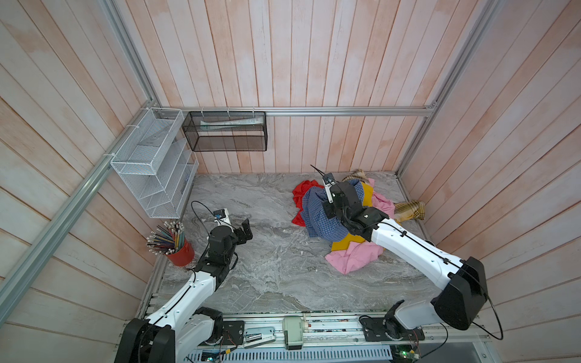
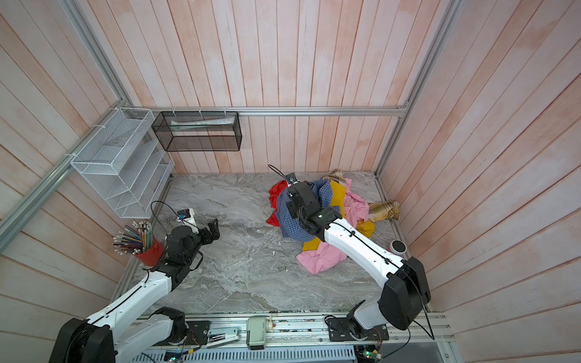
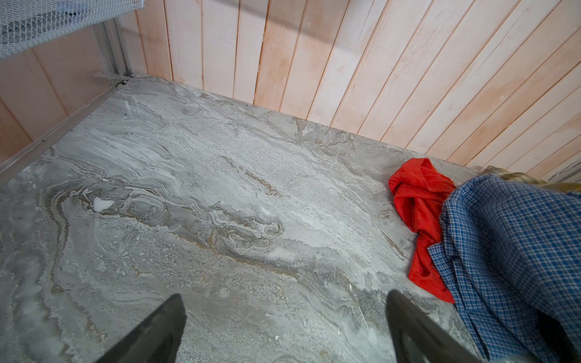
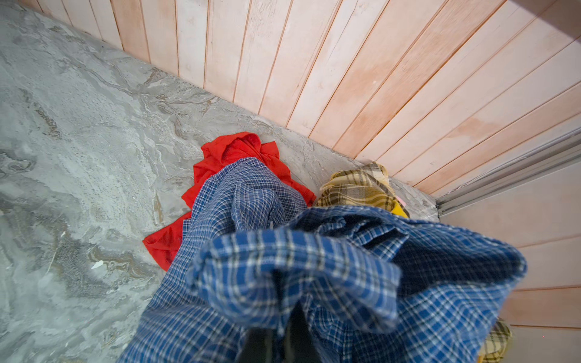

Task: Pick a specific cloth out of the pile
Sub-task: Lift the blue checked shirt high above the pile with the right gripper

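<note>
Right, my right claw (image 4: 279, 320) is clamped shut on a bunched fold of the large blue fine-checked shirt-like cloth (image 4: 314, 267). The cloth drapes from it down over the heap of mixed fabrics (image 1: 355, 254) at the far right of the grey marbled counter (image 1: 267, 267). Its lower edge lies on the plain red cloth (image 4: 239, 151), with the yellow-brown plaid cloth (image 4: 358, 185) just beside. My left claw (image 3: 284, 301) hangs wide open and empty over bare counter, well apart from the heap. My worry is that the pinch seems to hold only a gathered fold, so the weight of the hanging fabric could pull it free. The red cloth could also cling and get dragged along if I lift straight up.
</note>
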You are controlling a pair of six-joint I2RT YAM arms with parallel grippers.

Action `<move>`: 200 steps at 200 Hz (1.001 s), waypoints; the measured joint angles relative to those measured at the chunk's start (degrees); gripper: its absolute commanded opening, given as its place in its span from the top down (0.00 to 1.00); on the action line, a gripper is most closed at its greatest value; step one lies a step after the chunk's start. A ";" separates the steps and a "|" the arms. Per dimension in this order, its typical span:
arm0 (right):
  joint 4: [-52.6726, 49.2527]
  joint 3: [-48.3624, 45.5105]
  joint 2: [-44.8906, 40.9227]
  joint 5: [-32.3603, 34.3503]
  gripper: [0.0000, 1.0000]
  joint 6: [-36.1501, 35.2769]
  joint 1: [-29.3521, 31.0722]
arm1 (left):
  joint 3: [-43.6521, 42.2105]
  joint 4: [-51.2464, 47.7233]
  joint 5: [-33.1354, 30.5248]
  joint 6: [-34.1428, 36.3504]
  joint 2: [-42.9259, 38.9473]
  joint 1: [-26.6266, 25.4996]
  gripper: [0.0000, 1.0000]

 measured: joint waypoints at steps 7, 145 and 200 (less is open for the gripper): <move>0.00 -0.15 -0.02 -0.57 1.00 0.37 -0.17 | 0.00 0.00 0.00 0.00 0.00 -0.09 0.00; -3.54 13.51 -8.81 -7.15 1.00 1.99 -2.75 | 0.00 0.04 0.20 0.00 0.35 -0.63 0.00; -4.35 21.07 -8.81 -9.53 1.00 1.53 -2.75 | 0.00 0.48 0.37 -0.02 1.11 -0.96 0.00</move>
